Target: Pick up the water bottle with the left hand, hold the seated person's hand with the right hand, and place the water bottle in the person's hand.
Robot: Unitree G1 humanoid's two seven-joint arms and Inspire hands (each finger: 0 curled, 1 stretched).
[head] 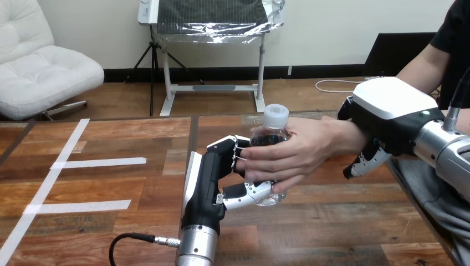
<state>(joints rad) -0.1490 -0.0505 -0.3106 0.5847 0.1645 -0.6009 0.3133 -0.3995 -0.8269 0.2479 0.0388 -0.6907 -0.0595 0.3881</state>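
A clear water bottle with a white cap stands upright above the middle of the wooden table. My left hand is shut on it from the left, with fingers near its shoulder and the thumb across its lower body. The person's hand reaches in from the right and wraps the bottle's front, hiding most of its body. My right hand sits over the person's wrist, its thumb curled below the wrist and the fingers above it.
White tape strips lie on the table's left half, with a long diagonal strip crossing them. The table's right edge runs close under my right forearm. A dark seam splits the tabletop behind my left hand.
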